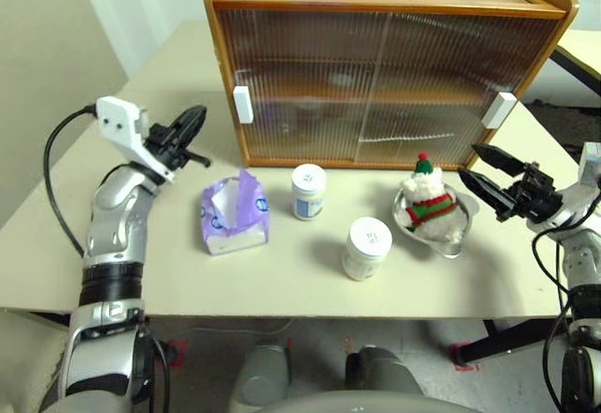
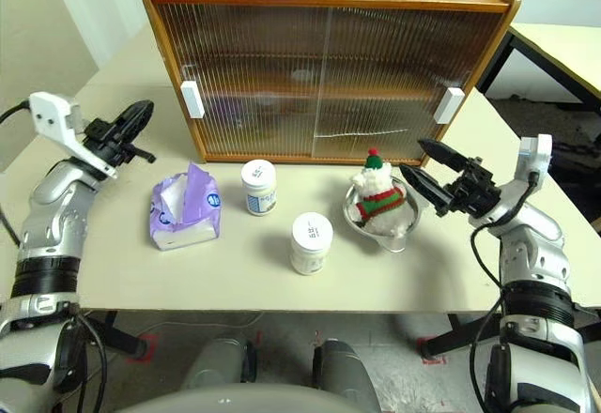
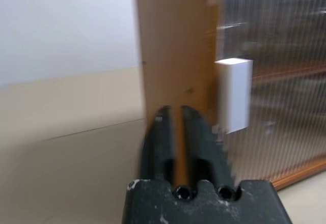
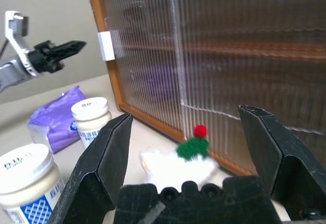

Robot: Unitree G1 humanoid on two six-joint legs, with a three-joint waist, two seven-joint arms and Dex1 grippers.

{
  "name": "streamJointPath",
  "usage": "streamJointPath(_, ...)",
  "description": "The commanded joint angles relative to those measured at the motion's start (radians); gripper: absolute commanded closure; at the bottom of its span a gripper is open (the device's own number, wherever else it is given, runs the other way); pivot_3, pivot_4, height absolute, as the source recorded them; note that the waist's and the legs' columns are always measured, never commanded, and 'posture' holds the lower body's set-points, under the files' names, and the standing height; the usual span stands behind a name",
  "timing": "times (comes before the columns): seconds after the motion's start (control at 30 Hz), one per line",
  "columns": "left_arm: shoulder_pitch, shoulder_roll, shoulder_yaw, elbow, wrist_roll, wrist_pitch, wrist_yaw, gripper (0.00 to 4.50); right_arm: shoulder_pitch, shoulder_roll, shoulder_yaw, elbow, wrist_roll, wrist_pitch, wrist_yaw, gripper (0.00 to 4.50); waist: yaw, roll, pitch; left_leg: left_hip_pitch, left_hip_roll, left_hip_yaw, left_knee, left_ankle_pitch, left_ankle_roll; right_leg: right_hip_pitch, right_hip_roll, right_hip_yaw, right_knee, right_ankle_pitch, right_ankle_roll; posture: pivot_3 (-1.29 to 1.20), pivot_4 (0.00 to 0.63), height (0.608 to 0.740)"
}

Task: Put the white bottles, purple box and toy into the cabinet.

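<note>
Standing at the back of the beige table (image 1: 113, 272), the cabinet (image 1: 385, 0) is keeping both ribbed sliding doors drawn across its front, a white handle (image 1: 243, 105) sitting at its left edge and another white handle (image 1: 500, 110) at its right edge. In front of the cabinet's left half, the purple box (image 1: 233, 214) is lying on the table with lilac tissue poking up from its top. One white bottle (image 1: 308, 191) is standing upright just in front of the cabinet's middle, beside the purple box; the second white bottle (image 1: 366, 249) is standing farther from the cabinet, nearer the table's front edge, apart from the first. In front of the cabinet's right half, the toy (image 1: 429, 199) is sitting inside a shiny metal bowl (image 1: 462, 241), green hat uppermost.

The left gripper (image 1: 194, 124) is hovering off the cabinet's left side, pointing toward the left handle, its two black fingers pressed together with nothing between them; the left wrist view is showing them lined up on the wooden side post next to that handle. The right gripper (image 1: 481, 172) is hanging in front of the cabinet's right end, just beside the bowl, its fingers spread wide and gripping nothing, with the toy lying beyond the gap in the right wrist view.
</note>
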Motion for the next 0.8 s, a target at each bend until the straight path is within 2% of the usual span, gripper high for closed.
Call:
streamJointPath(0.03,-0.034,-0.015,-0.051,0.026,0.051,0.005,0.003,4.49,0.0,0.009,0.019,-0.027,0.0,0.009,-0.017,0.0,-0.001,0.0,0.0,0.0,0.0,0.0,0.0,0.0,0.0,0.0,0.0,0.0,0.0,0.0,0.0,0.18,0.0,0.74)
streamJointPath(0.8,-0.19,-0.105,-0.115,0.19,0.107,-0.045,-0.046,4.49,-0.02,-0.009,0.014,-0.029,0.019,0.023,-0.041,0.0,-0.008,0.0,0.0,0.0,-0.001,-0.002,0.001,0.002,0.004,0.0,0.001,0.0,0.0,0.0,0.0,0.16,0.0,0.74)
